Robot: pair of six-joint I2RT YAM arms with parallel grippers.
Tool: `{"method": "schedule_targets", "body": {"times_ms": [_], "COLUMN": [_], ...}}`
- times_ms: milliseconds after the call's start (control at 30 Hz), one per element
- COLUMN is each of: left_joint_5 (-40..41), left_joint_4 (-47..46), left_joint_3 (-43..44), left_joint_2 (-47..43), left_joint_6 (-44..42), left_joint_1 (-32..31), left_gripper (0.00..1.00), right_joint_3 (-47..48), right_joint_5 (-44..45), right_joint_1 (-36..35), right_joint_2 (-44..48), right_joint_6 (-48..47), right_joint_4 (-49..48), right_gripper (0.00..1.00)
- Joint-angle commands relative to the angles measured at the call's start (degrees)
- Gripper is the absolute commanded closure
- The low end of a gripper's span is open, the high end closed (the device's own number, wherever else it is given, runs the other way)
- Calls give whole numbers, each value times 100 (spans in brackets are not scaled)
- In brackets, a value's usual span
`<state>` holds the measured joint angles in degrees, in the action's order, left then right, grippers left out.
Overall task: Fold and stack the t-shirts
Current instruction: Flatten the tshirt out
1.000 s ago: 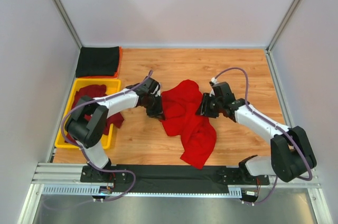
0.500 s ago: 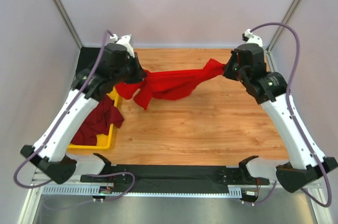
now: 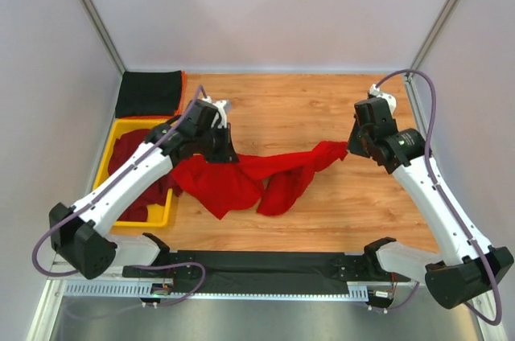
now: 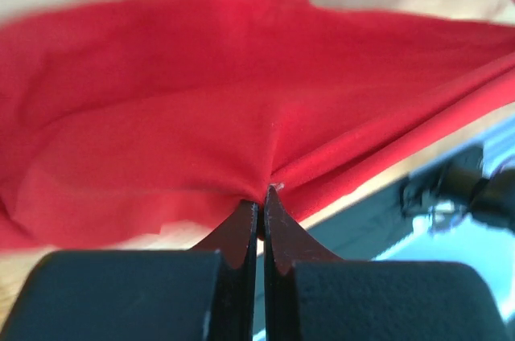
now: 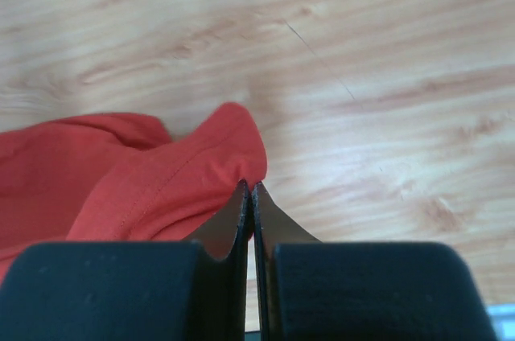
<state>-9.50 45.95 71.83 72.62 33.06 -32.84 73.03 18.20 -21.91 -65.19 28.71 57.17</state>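
A bright red t-shirt [image 3: 249, 176] hangs stretched between my two grippers above the wooden table, its middle sagging down. My left gripper [image 3: 216, 148] is shut on its left end; in the left wrist view [image 4: 261, 196] the cloth [image 4: 201, 116] bunches right at the closed tips. My right gripper [image 3: 350, 146] is shut on the right end, and in the right wrist view [image 5: 250, 188] a seamed red corner [image 5: 177, 180] is pinched there. Dark maroon t-shirts [image 3: 133, 156] lie in the yellow tray. A folded black t-shirt [image 3: 149, 93] rests at the back left.
The yellow tray [image 3: 165, 214] stands at the table's left edge, in front of the black t-shirt. White walls with metal posts close in the table at the back and both sides. A black rail [image 3: 265, 264] runs along the near edge.
A second ago the red t-shirt lay crumpled on the table between both grippers. They closed on it and lifted it high and apart; now both have come down and nearer, and the shirt sags.
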Motion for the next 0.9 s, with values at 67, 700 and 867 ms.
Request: {"method": "schedule_targets", "body": {"times_ms": [67, 700, 867], "left_joint_5": [-378, 695, 590], "left_joint_4": [-447, -526, -1114], "left_joint_3": [-460, -916, -856], "left_joint_2": [489, 1139, 1394], "left_joint_6": [-361, -818, -1020], "left_joint_1": [-38, -1277, -1760], "left_gripper": [92, 51, 49], "right_joint_3": [-395, -721, -755], "right_joint_5": [1002, 228, -113], "right_joint_1": [800, 1892, 1901], "right_joint_2": [191, -328, -135], "right_joint_6": [-40, -111, 20], "right_joint_4": [261, -268, -75], "right_gripper": [100, 78, 52]}}
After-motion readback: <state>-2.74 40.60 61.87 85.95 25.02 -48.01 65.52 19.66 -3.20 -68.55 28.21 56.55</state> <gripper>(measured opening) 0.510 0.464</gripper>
